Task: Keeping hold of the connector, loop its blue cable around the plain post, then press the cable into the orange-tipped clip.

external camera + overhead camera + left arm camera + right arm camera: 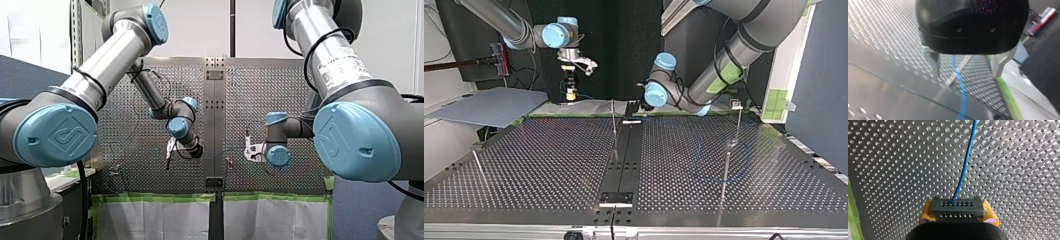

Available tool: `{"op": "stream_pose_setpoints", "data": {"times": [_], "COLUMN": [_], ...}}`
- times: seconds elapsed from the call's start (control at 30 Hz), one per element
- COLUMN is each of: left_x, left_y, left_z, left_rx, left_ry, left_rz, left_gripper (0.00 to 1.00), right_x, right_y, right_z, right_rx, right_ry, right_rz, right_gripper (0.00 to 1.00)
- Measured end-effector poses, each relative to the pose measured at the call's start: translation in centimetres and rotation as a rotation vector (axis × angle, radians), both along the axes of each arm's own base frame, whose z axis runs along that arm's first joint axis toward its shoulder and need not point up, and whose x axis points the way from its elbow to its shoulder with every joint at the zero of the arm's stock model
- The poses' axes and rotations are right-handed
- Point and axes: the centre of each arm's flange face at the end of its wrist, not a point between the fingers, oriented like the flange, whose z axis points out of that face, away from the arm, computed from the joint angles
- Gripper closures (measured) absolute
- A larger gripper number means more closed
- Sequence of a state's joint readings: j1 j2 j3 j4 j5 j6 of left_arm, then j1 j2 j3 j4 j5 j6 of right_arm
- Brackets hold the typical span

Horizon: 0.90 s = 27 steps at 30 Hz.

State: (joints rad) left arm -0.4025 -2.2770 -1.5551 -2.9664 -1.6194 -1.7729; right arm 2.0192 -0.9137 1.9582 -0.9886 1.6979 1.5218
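closest to the lens in the right wrist view: right jaws, clenched on the dark connector [957, 208], with yellow pads [925, 215] tight on both of its sides. blue cable [965, 163] out of the connector's hole face, straight ahead and away from the jaws, above the perforated table [898, 170].

left wrist view: left jaws released, metal fingers [935, 62] well apart, gripping nothing. cable down on the table ahead of them, in line with the gap. green tape [1008, 100] beside it, along the table edge.

front view: left jaws just left of frame centre, pointing down at the table. right jaws just right of centre, well apart from the left ones.

top view: right jaws upper left of centre, connector held up clear of the table's far edge. left jaws upper centre, low near that far edge. thin post [614, 119] at centre, close to the far edge. capped post [738, 122] and tall post [725, 172] in the right half. faint blue trace of the cable on the table near those two; cannot tell whether looped round either.
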Motion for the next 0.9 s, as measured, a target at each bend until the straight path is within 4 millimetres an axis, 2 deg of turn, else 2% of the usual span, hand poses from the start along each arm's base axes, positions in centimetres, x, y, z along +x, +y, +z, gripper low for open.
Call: {"op": "stream_pose_setpoints", "data": {"times": [0.13,0.33,0.6,0.7,0.9], "left_x": [-0.1,-1.0,-2.1,-1.4,1.3], "left_y": [-0.5,-1.4,-0.8,-0.2,0.9], "left_z": [0.6,0.1,-0.9,-1.1,-0.4], "left_rx": [-0.048,-0.121,-0.1,-0.093,-0.111], "left_ry": [-0.024,-0.001,0.044,0.025,-0.055], "left_rz": [-0.013,-0.047,-0.028,0.002,0.078], "left_gripper": [0.0,0.0,0.0,0.0,0.0], "right_x": [0.4,0.8,0.7,0.7,0.9], "right_y": [0.2,0.3,0.1,0.1,0.3], "right_z": [0.0,0.0,0.1,0.1,0.0], "right_rx": [0.0,-0.001,-0.004,-0.004,0.003], "right_ry": [0.003,-0.006,-0.017,-0.018,-0.012], "right_rz": [0.026,0.077,0.084,0.084,0.091], "right_gripper": [1.0,1.0,1.0,1.0,1.0]}}
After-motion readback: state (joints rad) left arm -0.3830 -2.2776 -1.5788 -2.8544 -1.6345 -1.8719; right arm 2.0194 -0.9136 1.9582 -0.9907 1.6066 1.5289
